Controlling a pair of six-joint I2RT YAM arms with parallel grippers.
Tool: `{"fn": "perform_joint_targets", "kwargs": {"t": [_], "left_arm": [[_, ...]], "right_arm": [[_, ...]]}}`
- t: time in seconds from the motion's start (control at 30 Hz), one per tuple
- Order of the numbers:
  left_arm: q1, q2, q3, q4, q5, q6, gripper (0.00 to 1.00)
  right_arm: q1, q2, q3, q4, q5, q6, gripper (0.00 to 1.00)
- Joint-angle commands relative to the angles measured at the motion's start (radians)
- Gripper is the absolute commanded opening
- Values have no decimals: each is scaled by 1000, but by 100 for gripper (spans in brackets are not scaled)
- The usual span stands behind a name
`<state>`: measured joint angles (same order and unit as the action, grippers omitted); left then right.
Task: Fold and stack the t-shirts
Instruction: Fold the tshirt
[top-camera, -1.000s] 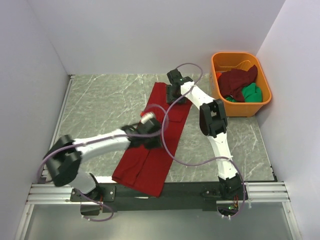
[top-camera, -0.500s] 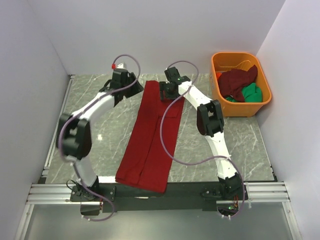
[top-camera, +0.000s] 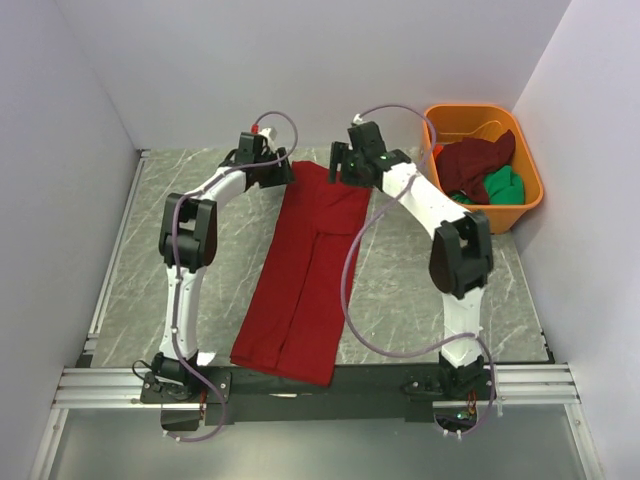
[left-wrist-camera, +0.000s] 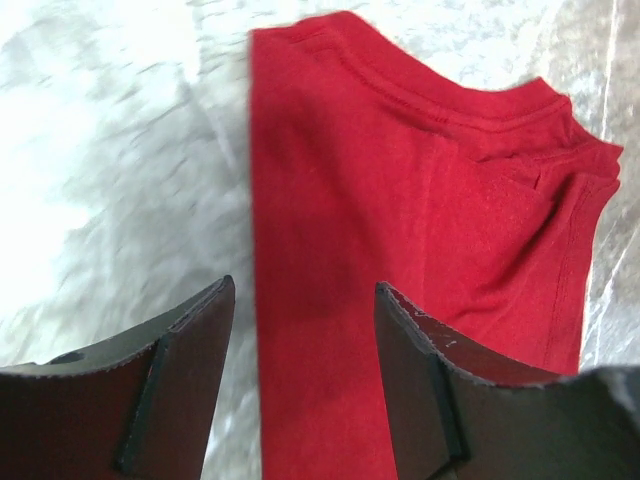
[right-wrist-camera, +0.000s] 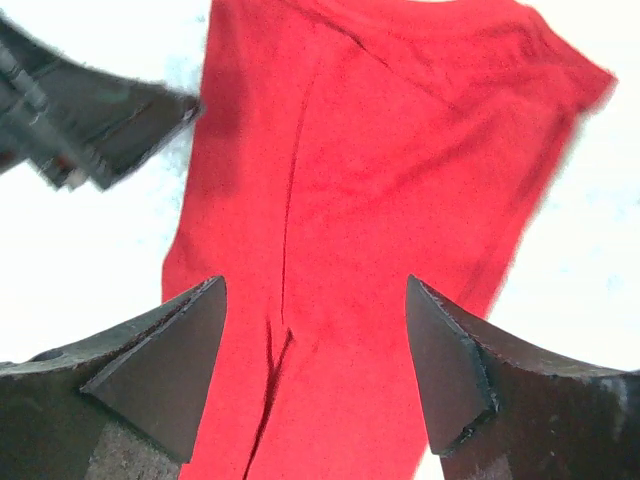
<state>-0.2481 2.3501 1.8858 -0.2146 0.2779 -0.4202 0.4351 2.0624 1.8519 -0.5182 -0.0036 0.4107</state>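
Bare grey marbled tabletop (top-camera: 200, 270) on the left.

Far left of centre: left pincer (top-camera: 281, 174), jaws apart, gripping nothing. In its wrist view (left-wrist-camera: 305, 300), open over the left edge of the red t-shirt (left-wrist-camera: 400, 230), collar end beyond the fingertips.

Centre: red t-shirt (top-camera: 305, 270) flat on the tabletop, folded into a long narrow strip. Collar end far, hem end at the tabletop's near edge, slanting slightly leftward toward the near side. Fold line down the middle.

Over the strip's far end: right pincer (top-camera: 341, 165), jaws spread wide, empty. In its wrist view (right-wrist-camera: 315, 290), red cloth between and below the fingers, not pinched.

Far right corner: orange tub (top-camera: 470, 108), well apart from the strip. Inside, dark maroon t-shirt (top-camera: 478, 160) bunched up, green t-shirt (top-camera: 503, 186) crumpled beside it on the near right.
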Motion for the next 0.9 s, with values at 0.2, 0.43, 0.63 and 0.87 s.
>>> {"fn": "perform_joint_targets", "kwargs": {"t": [0.2,0.43,0.63,0.87], "left_arm": [[-5,204,294,-81,107,43,56],[-6,247,323,-13,84,-46,29],[4,245,311,83,-98,-159,1],[75,250,346,132,-261,-278,1]], "right_arm": [[-12,-287,-396,178,22,108,75],[-10,-396,-563,242,7,140,73],[-9,-393,-589,230,8,129,73],[-9,-372,-620,231,7,117,72]]}}
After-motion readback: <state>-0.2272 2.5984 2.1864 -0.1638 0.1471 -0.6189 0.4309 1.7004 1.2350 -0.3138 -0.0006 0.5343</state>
